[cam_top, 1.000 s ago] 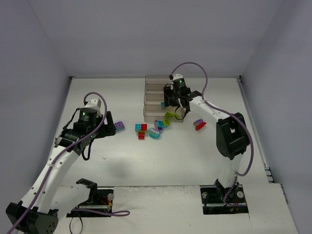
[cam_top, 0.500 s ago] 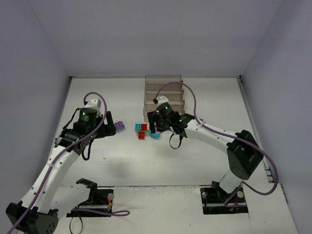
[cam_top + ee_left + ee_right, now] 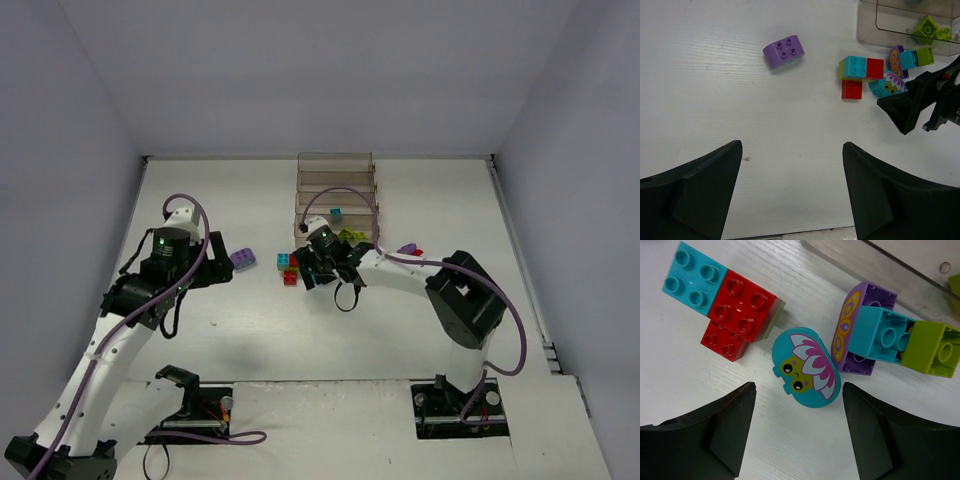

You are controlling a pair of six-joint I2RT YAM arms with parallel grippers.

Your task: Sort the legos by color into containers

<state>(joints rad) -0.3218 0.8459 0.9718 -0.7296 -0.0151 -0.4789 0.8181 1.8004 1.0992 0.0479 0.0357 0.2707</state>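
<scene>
Between right end effector's (image 3: 797, 395) spread fingertips (image 3: 740, 402), teal brick (image 3: 805, 367)

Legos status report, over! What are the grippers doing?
Left gripper open, empty, purple brick ahead. Right gripper open over teal flower brick. Red bricks crowd it.

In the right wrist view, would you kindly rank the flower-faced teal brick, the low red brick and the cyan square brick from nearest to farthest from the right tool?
From the right tool:
1. flower-faced teal brick, centre, between the fingertips.
2. low red brick, ahead-left.
3. cyan square brick, far upper left.
</scene>
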